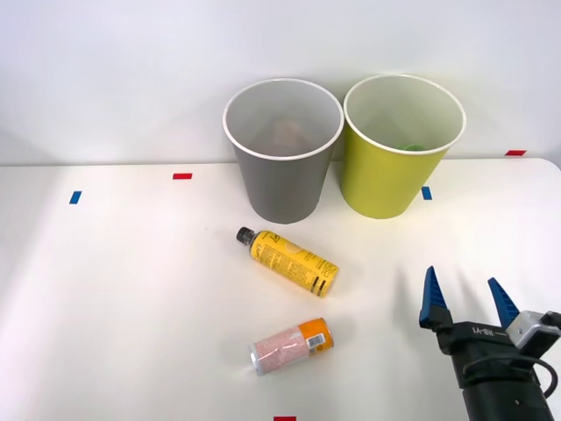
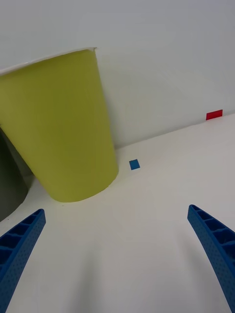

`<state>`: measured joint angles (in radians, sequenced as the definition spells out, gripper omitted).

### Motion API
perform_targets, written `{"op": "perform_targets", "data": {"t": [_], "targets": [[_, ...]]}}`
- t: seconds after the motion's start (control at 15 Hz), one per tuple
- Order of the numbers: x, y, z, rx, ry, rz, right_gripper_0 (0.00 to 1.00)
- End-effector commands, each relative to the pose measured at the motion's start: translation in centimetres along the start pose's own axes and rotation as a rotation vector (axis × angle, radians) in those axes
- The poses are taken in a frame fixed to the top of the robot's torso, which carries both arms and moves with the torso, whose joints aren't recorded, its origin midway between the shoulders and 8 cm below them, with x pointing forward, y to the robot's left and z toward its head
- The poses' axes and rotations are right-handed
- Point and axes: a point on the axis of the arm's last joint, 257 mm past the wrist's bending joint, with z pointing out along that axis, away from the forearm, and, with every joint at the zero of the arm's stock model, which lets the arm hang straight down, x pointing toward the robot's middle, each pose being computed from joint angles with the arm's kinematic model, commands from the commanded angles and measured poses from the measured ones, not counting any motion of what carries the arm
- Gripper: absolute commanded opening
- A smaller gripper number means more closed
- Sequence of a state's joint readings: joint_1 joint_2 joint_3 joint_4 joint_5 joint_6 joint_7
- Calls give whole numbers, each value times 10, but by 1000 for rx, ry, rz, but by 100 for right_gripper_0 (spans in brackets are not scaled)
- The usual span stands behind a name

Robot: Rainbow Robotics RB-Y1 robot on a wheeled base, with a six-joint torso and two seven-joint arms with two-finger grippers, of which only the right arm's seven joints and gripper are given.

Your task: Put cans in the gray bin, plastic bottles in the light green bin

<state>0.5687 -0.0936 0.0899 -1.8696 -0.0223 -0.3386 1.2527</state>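
Pink-and-orange can (image 1: 291, 346) lying on table (image 1: 123, 298), well left of empty, spread-fingered right gripper (image 1: 467, 301), yellow bottle (image 1: 287, 260) beyond it

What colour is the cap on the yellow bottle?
Black; the cap on the yellow bottle shows best in the front view.

Smooth matt plastic on the gray bin (image 1: 282, 175), same finish on the light green bin (image 1: 390, 171), each with a white rim. The yellow bottle (image 1: 287, 260) shows glossy plastic, black cap. The pink can (image 1: 291, 345) looks speckled, with a silvery metal end. Blue ribbed claw (image 1: 467, 303), dotted texture. Counter (image 1: 114, 289): white, smooth, matt.
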Motion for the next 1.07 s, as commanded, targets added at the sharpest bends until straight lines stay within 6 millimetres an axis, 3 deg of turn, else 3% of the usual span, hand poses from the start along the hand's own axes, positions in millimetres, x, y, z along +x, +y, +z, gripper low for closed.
{"op": "perform_targets", "data": {"t": [0.07,0.47,0.6,1.07], "targets": [[12,9,-2,-23,-32,-100,100],[23,21,-45,-88,-30,-254,100],[25,21,-63,-88,-29,-266,100],[35,11,-96,-38,8,-307,100]]}}
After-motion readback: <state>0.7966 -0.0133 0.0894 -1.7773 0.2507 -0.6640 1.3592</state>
